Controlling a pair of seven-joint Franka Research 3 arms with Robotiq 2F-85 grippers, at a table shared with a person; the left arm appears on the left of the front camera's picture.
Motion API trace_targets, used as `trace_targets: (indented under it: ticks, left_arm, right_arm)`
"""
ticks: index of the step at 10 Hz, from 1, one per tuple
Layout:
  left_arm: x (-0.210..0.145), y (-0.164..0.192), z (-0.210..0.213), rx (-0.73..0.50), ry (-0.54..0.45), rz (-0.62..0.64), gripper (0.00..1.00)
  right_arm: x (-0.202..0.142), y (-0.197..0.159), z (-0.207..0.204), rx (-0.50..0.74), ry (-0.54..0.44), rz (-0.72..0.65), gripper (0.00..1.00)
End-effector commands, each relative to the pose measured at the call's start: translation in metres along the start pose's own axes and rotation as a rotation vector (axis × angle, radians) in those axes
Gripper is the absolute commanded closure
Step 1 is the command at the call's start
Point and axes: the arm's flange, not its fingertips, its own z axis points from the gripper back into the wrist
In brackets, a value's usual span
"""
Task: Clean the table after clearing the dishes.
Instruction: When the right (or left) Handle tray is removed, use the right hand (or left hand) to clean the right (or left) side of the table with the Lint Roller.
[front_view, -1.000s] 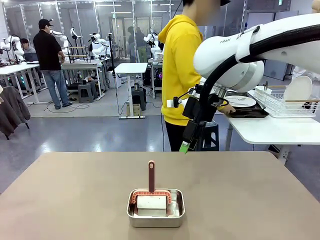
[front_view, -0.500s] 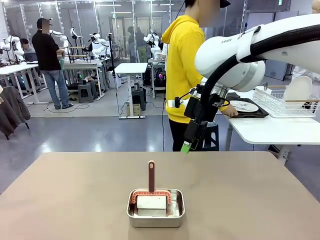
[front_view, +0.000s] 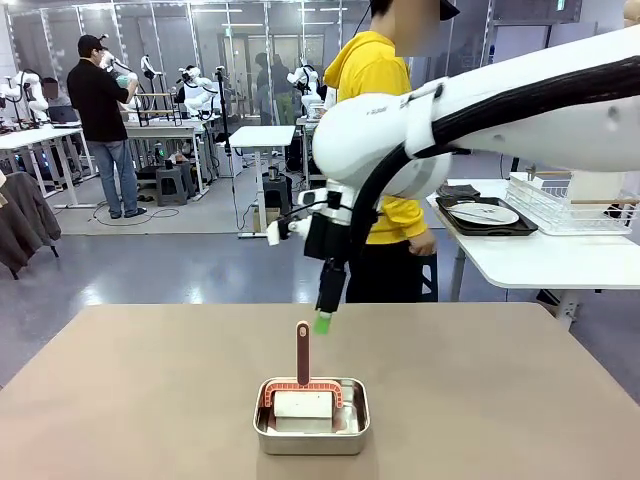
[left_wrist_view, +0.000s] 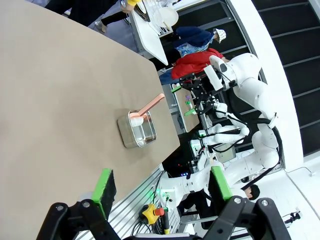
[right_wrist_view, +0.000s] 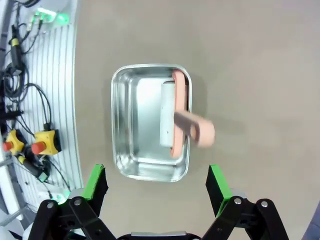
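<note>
The tan table (front_view: 500, 400) carries a steel pan (front_view: 311, 428) holding a white roller with a pink handle (front_view: 303, 350). My right gripper (front_view: 322, 322) hangs just above and behind the handle tip. In the right wrist view this gripper (right_wrist_view: 155, 184) is open, looking straight down on the pan (right_wrist_view: 120, 125) and the roller handle (right_wrist_view: 196, 130). My left gripper (left_wrist_view: 162, 185) is open and holds nothing, high over the table (left_wrist_view: 60, 90), with the pan (left_wrist_view: 136, 131) far off. The dishes stand off the table: a white plate on a black tray (front_view: 486, 214) on the white side table.
A person in a yellow hoodie (front_view: 385, 120) stands behind the table's far edge, near the side table (front_view: 540, 262). A wire dish rack (front_view: 570, 205) sits on it. The table's near edge with yellow stop buttons (right_wrist_view: 37, 145) lies beside the pan.
My right arm has swung left from the table's far right to above the roller handle. The person has let go of the tray on the side table and still faces that table.
</note>
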Motion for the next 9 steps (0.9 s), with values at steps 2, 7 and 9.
trace_targets:
  ticks: [2,7,9]
  left_arm:
    - [-0.001,-0.002,0.002,-0.008,-0.007,-0.004,0.05]
    - [-0.001,-0.002,0.002,-0.008,-0.007,-0.004,0.05]
    - [-0.001,-0.002,0.002,-0.008,-0.007,-0.004,0.05]
  right_arm:
    - [0.023,-0.021,-0.019,0.027,0.092,0.041,0.0]
    - [0.047,-0.024,-0.049,0.058,0.188,0.01,0.0]
    - [0.056,-0.021,-0.06,0.021,0.265,-0.034,0.0]
